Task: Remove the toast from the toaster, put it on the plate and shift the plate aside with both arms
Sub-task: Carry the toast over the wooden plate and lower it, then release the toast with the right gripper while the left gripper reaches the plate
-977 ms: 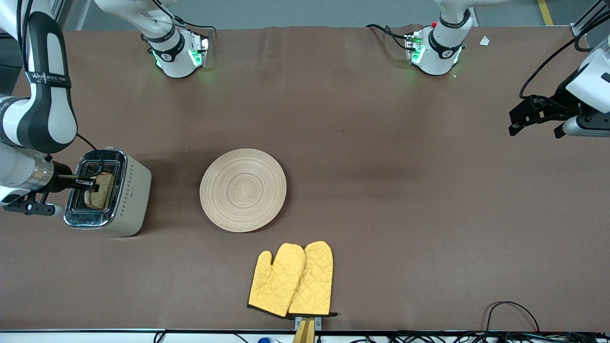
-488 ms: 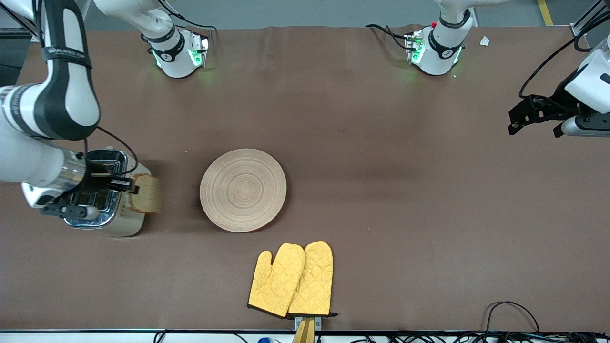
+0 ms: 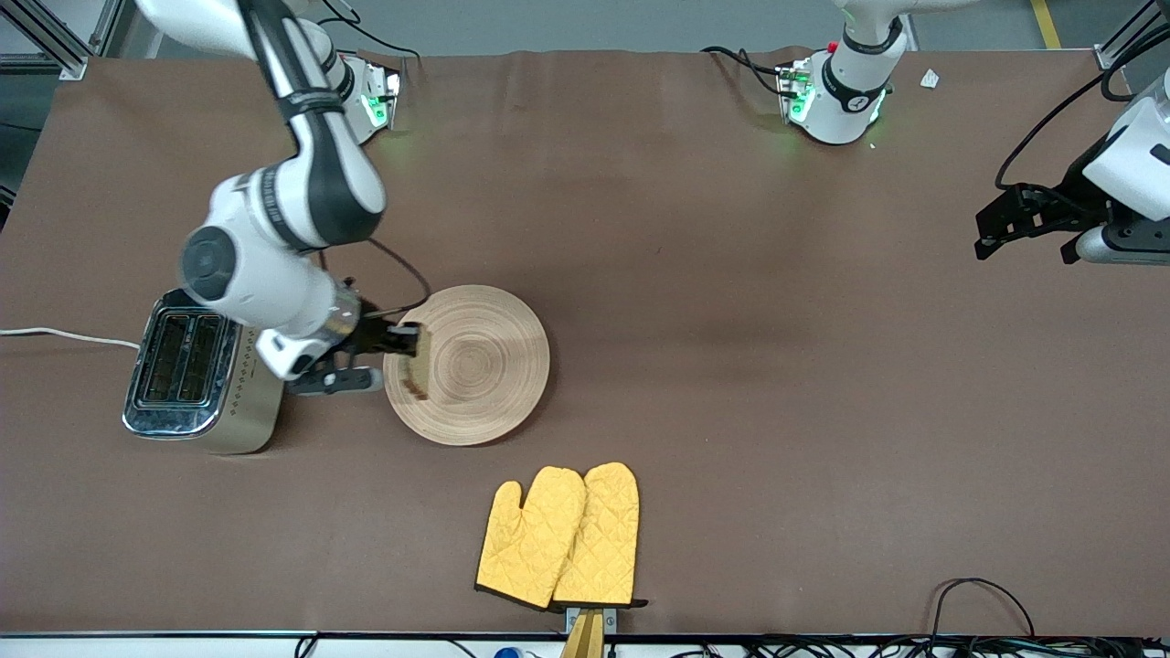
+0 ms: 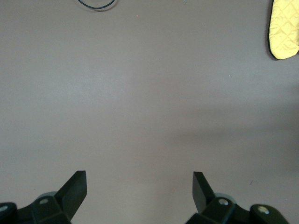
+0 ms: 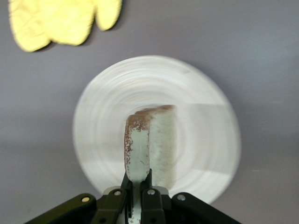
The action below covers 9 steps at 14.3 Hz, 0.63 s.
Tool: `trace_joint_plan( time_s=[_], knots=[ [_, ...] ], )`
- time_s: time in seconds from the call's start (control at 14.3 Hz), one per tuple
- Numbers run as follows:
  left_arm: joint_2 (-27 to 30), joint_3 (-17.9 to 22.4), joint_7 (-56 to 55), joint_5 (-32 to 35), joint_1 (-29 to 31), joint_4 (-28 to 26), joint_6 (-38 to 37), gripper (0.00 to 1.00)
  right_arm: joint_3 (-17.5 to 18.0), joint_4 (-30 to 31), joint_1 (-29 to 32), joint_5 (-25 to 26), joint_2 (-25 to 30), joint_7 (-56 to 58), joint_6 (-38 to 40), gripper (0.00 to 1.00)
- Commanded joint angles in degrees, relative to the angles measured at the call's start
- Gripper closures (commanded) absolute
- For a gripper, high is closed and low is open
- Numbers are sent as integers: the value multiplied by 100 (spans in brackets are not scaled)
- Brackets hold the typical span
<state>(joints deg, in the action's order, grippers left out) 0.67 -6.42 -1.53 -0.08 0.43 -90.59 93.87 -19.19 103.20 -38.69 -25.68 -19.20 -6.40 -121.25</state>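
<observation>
My right gripper is shut on the toast, a light brown slice held on edge over the plate's rim toward the toaster. The right wrist view shows the toast clamped between the fingers, with the round pale wooden plate below it. The plate lies in the middle of the table. My left gripper is open and empty, up over the left arm's end of the table; the left wrist view shows its gripper over bare tabletop.
A silver toaster stands at the right arm's end of the table, its slots empty. A pair of yellow oven mitts lies nearer the front camera than the plate, also in the right wrist view.
My right gripper lifted the toast out of the toaster and carried it over to the plate. The left arm has not moved.
</observation>
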Motion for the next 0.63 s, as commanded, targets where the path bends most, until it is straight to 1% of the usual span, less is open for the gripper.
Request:
trace_joint_plan(
  time_s=[0.0, 0.07, 0.21, 0.28, 0.42, 0.49, 0.56],
  knots=[
    [-23, -17, -50, 105, 10, 77, -97, 0, -68, 349, -279, -297, 110, -72, -415, 100],
    [-32, -17, -50, 105, 10, 68, -97, 0, -77, 454, -410, -332, 57, -55, -599, 100],
    [-32, -17, -50, 105, 10, 68, -97, 0, -77, 499, -464, -324, -380, 41, -846, 100],
    [-32, -17, -50, 105, 10, 59, -97, 0, -77, 612, -438, -324, -478, 181, -1065, 100],
    [-32, -17, -41, 105, 19, 50, -97, 0, -77, 885, -368, -324, -742, 777, -1653, 100],
    [-32, -8, -32, 105, 28, 15, -106, 0, -77, 964, -289, -324, -795, 972, -1743, 99],
    [-32, -8, -23, 96, 28, -63, -115, 0, -77, 974, -184, -324, -839, 1113, -1709, 79]
  ],
)
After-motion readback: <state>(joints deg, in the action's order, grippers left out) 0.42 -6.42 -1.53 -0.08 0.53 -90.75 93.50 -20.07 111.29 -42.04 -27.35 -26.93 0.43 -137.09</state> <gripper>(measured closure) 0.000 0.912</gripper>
